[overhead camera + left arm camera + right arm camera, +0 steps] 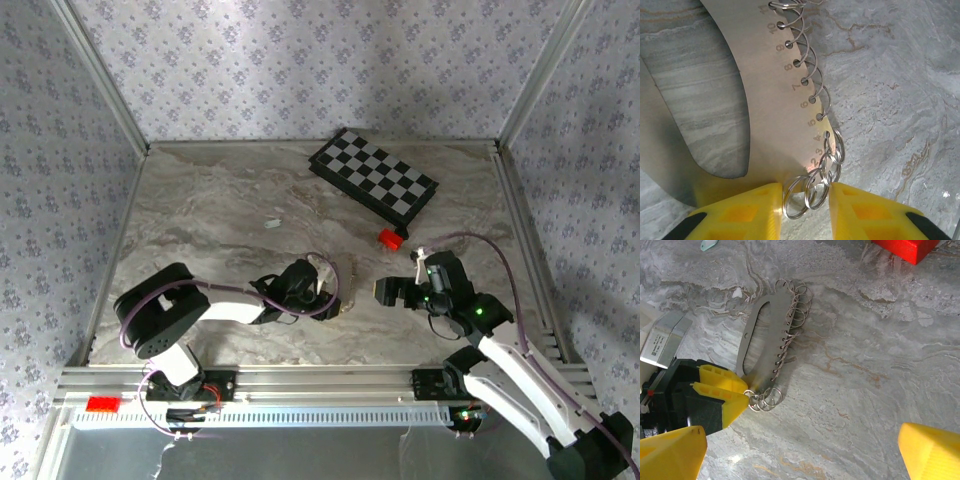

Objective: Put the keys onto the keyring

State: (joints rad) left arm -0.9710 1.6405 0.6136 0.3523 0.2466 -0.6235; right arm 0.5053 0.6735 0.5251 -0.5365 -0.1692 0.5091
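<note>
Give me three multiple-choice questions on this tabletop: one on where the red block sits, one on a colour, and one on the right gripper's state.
1. Where is the red block?
A. beside the chessboard
B. on top of it
C. between the left jaws

2. What colour are the left gripper's jaws?
A. blue
B. yellow
C. white

3. How does the right gripper stand?
A. shut on the block
B. shut and empty
C. open wide

Answers:
1. A, because the top view shows the block off the board, by its near edge.
2. B, because the left wrist view shows yellow.
3. C, because its jaws sit far apart in the right wrist view.
</note>
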